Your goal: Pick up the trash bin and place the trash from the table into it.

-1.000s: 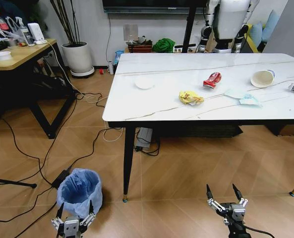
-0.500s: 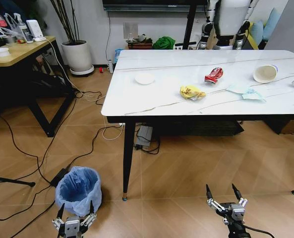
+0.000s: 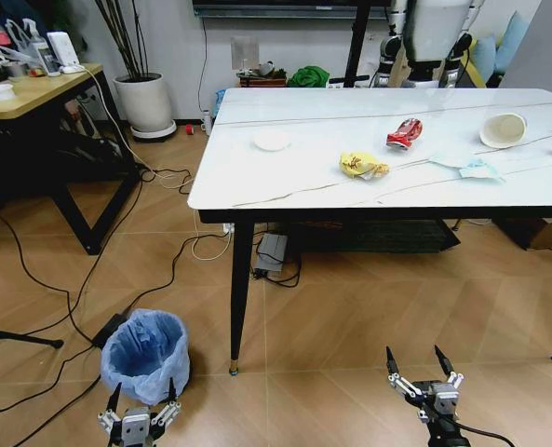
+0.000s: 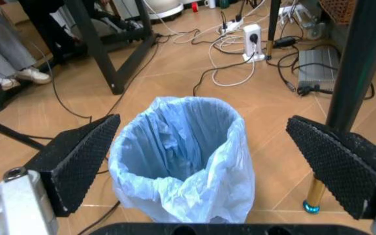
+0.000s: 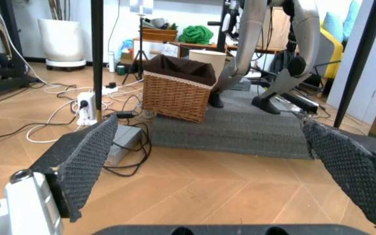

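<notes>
The trash bin point(image 3: 145, 354), lined with a crinkled light-blue bag, stands on the floor by the table's near left leg. My left gripper point(image 3: 142, 389) hangs open just in front of it. In the left wrist view the bin point(image 4: 184, 161) sits beyond and between the spread fingers point(image 4: 80, 161), untouched. On the white marble table point(image 3: 257, 200) lies the trash: a white disc point(image 3: 272, 141), a yellow wrapper point(image 3: 361, 166), a crushed red can point(image 3: 403, 133), a pale mask point(image 3: 471, 169) and a paper cup point(image 3: 502, 130). Low at the right, my right gripper point(image 3: 412, 356) is open and empty.
Black cables point(image 3: 89, 289) run across the floor left of the bin. The slim black table leg point(image 3: 241, 298) stands just right of it. A wooden desk point(image 3: 33, 93) and a plant pot point(image 3: 150, 107) are at the back left. A wicker basket point(image 5: 178, 88) sits under the table.
The whole head view has shifted: the table now sits a little higher, and the bin higher too. Both grippers hold the same open pose.
</notes>
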Available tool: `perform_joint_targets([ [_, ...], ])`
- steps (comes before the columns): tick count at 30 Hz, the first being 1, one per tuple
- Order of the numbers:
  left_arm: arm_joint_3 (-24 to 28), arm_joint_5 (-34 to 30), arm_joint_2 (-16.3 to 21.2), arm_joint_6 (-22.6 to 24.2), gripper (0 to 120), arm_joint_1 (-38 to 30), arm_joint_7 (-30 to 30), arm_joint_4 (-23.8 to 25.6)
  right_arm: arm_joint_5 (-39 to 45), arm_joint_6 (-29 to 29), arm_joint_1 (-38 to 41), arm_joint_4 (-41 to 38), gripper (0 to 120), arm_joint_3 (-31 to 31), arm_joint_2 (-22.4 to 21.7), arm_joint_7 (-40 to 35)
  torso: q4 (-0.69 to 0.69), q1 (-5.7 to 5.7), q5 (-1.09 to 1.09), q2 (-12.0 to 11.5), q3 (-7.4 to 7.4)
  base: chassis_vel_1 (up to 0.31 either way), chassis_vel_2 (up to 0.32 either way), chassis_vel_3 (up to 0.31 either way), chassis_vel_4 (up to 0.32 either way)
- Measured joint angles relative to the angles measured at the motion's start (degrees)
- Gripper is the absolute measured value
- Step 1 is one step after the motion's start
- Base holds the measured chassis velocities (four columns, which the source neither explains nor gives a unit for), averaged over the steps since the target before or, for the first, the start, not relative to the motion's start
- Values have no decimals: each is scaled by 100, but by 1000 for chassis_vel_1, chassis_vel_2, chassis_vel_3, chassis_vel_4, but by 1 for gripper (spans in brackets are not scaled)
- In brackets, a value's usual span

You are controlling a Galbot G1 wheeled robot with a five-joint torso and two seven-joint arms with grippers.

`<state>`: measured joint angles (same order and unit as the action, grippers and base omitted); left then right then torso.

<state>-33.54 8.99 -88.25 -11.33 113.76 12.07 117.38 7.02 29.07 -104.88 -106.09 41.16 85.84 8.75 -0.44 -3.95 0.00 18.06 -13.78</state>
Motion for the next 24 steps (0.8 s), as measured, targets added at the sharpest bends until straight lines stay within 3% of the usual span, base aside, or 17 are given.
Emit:
perform_joint_targets([
  [24,19,9,-18,-1,100,2,6,-39,-14,4,6,-15,100,-22,-4,7,0,166,0,-533,366,0,0,0,0],
])
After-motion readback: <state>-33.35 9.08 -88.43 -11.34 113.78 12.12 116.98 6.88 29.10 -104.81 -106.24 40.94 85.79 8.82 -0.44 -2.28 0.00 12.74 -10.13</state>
